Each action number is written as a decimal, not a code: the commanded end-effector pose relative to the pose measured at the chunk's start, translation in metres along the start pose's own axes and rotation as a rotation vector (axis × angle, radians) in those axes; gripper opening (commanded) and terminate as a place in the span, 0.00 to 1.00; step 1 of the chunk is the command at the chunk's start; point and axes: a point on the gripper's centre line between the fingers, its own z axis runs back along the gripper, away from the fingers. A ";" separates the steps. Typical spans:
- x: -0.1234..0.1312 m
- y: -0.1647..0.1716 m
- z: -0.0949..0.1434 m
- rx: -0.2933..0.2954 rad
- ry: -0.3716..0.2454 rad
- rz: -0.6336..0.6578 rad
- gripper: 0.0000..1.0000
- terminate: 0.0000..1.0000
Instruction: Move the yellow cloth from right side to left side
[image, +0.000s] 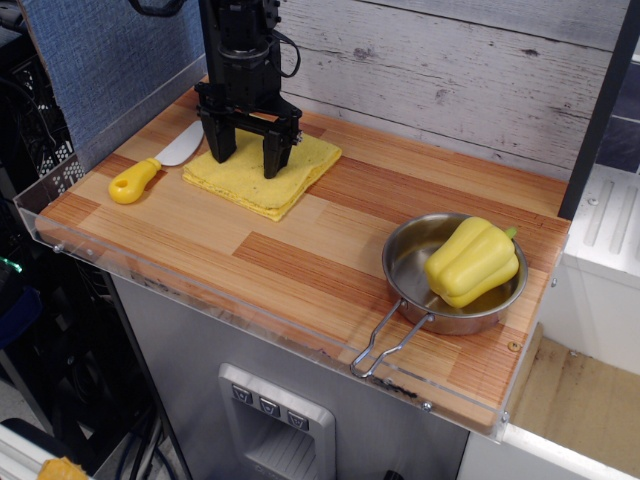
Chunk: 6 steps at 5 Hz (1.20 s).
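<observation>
The yellow cloth (300, 168) lies flat and folded on the wooden table top (300, 250) at the back left. My black gripper (247, 160) hangs straight down over the cloth's middle. Its two fingers are spread apart and hold nothing. The fingertips (272, 168) are at or just above the cloth; I cannot tell if they touch it. The arm hides part of the cloth's far edge.
A knife with a yellow handle (135, 181) lies just left of the cloth, its blade next to the cloth's edge. A steel pan (410, 275) holding a yellow bell pepper (472, 262) stands at the front right. A clear rail (200, 290) edges the table.
</observation>
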 end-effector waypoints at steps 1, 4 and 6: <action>-0.010 -0.072 -0.011 -0.096 0.062 -0.087 1.00 0.00; -0.003 -0.161 -0.016 -0.001 0.057 -0.110 1.00 0.00; -0.004 -0.146 0.008 0.087 -0.009 -0.032 1.00 0.00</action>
